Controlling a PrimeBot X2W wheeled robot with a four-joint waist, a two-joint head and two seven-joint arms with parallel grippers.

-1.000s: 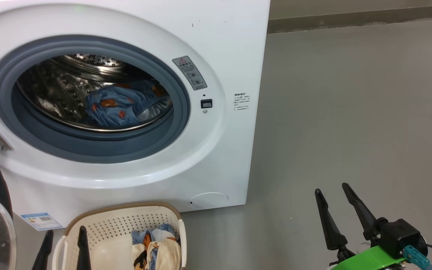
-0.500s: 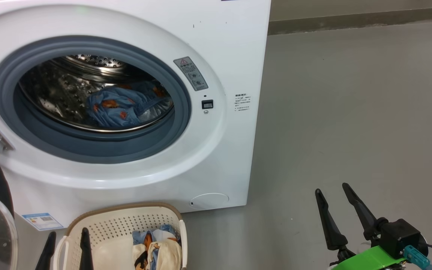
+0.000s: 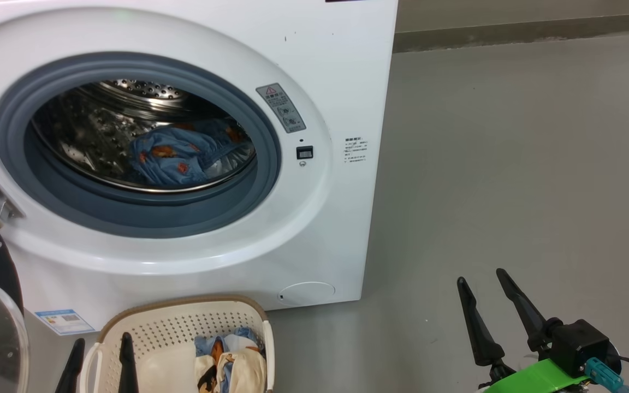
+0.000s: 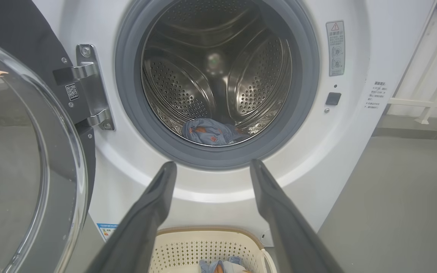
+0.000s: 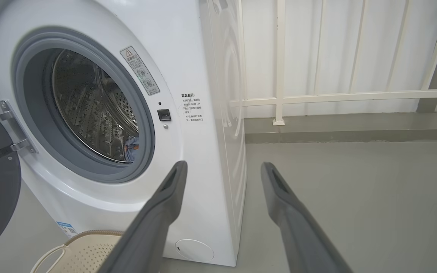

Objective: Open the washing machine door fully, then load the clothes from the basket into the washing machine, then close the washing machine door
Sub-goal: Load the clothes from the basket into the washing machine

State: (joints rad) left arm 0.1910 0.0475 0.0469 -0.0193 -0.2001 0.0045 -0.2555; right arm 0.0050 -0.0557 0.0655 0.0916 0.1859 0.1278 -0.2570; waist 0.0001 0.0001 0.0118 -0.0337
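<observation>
Grey floor [image 3: 511, 164] flanks washing machine [image 3: 342, 229].

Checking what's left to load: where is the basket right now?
In the head view the basket sits at bottom left, before the washing machine, below its open mouth.

- Left gripper [image 3: 101, 339] sits at seven o'clock of the head view, its two dark fingers spread wide, tips toward twelve, gripping nothing.
- Right gripper [image 3: 481, 276] sits at five o'clock, fingers likewise parted and empty, leaning toward eleven o'clock.
</observation>
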